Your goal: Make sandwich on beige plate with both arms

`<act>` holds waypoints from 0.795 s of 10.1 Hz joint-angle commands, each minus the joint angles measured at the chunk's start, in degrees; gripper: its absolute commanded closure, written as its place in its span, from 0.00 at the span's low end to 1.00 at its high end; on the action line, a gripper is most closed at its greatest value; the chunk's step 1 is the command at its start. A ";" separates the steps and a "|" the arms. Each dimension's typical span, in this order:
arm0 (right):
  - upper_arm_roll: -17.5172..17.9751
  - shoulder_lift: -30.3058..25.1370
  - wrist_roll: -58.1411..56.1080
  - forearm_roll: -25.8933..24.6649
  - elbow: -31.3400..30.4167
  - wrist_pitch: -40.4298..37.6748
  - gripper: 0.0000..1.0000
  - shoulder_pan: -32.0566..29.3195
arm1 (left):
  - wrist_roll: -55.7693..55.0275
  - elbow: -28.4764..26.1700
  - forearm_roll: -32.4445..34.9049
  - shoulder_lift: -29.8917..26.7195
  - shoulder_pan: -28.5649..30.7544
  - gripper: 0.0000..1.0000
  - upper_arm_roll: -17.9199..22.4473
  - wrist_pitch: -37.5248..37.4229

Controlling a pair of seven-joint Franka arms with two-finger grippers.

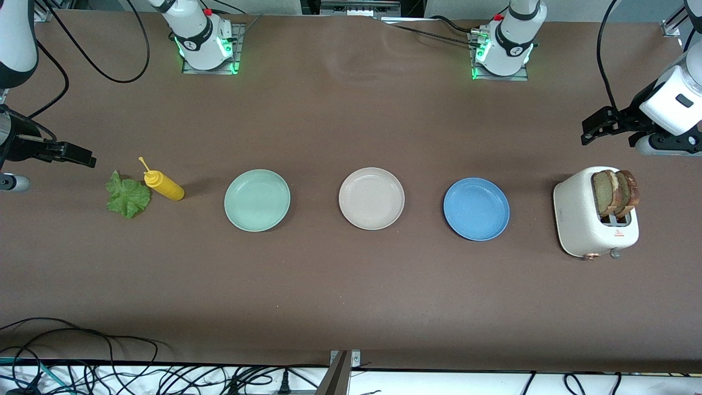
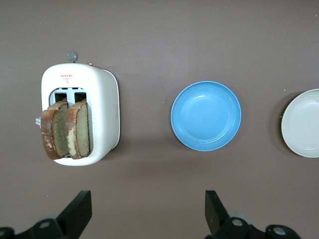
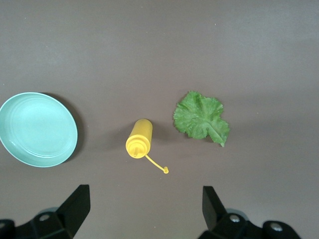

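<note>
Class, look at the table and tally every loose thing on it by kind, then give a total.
Plates: 3 (mint, beige, blue)
Bread slices: 2, in the toaster
Toaster: 1
Lettuce leaf: 1
Yellow bottle: 1
Total: 8

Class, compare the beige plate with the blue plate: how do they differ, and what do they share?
The beige plate is pale cream; the blue plate is bright blue. The beige plate sits mid-row between two plates; the blue plate lies toward the left arm's end, beside the toaster. Both are round, shallow, similar in size, and hold nothing.
</note>
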 commanded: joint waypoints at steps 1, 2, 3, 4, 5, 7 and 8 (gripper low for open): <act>0.21 -1.16 -0.68 0.78 -0.71 0.23 0.00 -0.34 | 1.19 0.05 -0.62 -0.15 0.33 0.00 -0.31 -0.14; 0.21 -1.16 -0.68 0.78 -0.71 0.23 0.00 -0.34 | 1.10 0.13 -0.62 -0.06 0.24 0.00 -0.31 -0.14; 0.21 -1.16 -0.68 0.78 -0.71 0.23 0.00 -0.34 | 1.10 0.14 -0.62 -0.15 0.06 0.00 -0.31 -0.14; 0.21 -1.16 -0.68 0.78 -0.71 0.23 0.00 -0.34 | 1.10 0.14 -0.62 -0.06 -0.02 0.00 -0.31 -0.14; 0.21 -1.16 -0.68 0.78 -0.71 0.23 0.00 -0.34 | 1.10 0.14 -0.62 0.03 -0.11 0.00 -0.31 -0.05; 0.21 -1.16 -0.68 0.78 -0.71 0.23 0.00 -0.34 | 1.10 0.14 -0.62 0.03 -0.73 0.00 -0.66 0.04; 0.21 -1.16 -0.68 0.87 -0.71 0.23 0.00 -0.34 | 0.84 0.22 -0.97 0.11 -1.51 0.00 -0.75 0.12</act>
